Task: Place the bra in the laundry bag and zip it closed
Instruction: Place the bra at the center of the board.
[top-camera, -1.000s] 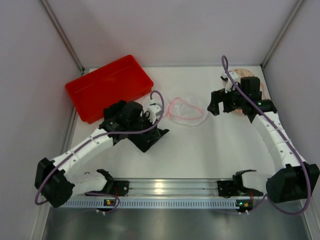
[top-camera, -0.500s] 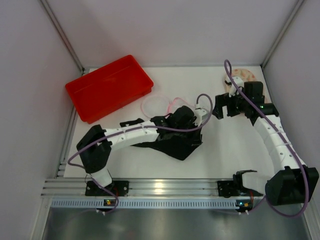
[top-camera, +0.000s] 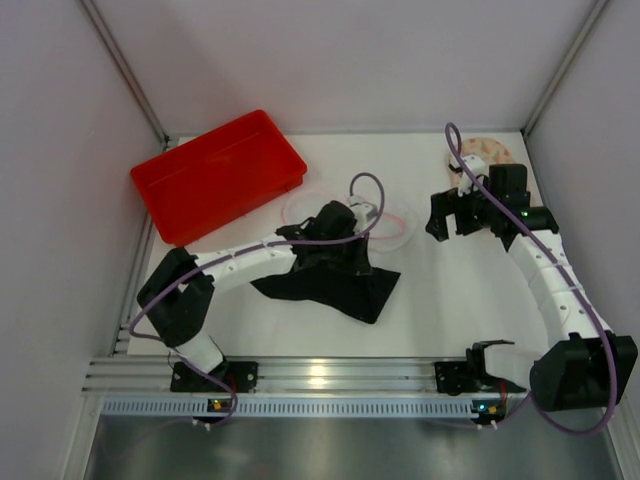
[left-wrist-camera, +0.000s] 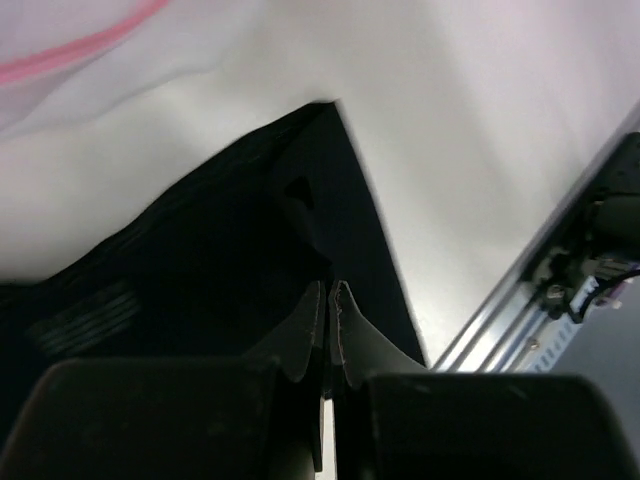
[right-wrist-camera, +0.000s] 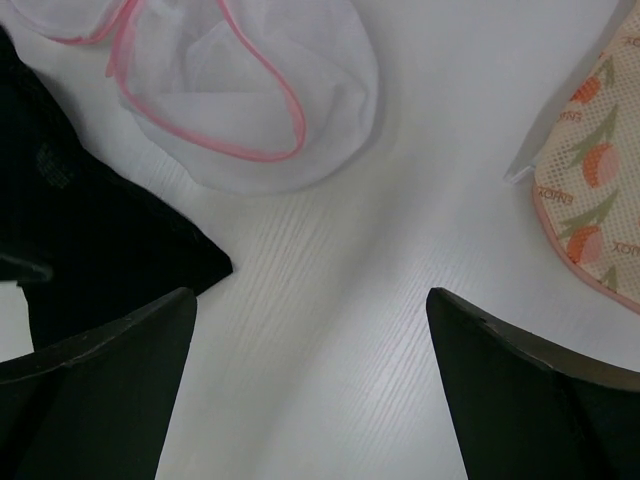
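Note:
The black bra (top-camera: 335, 290) lies spread on the white table just in front of the laundry bag (top-camera: 398, 222). One corner of it rises into my left gripper (top-camera: 345, 250). In the left wrist view the left gripper (left-wrist-camera: 328, 290) is shut, with the bra (left-wrist-camera: 200, 270) right at its tips and the bag's pink edging (left-wrist-camera: 80, 45) beyond. The arm hides the bag's middle. My right gripper (top-camera: 445, 218) hovers right of the bag. It stands open (right-wrist-camera: 310, 295) over bare table, the bag (right-wrist-camera: 250, 90) and a bra corner (right-wrist-camera: 90, 240) ahead of it.
A red tray (top-camera: 215, 175) sits at the back left. A peach patterned fabric piece (top-camera: 485, 150) with pink trim lies at the back right, close behind the right arm, and shows in the right wrist view (right-wrist-camera: 600, 200). A metal rail (top-camera: 320, 375) runs along the near edge.
My left arm swung right from beside the red tray, carrying the bra across the table, then came back a little toward the bag. The right arm has barely moved.

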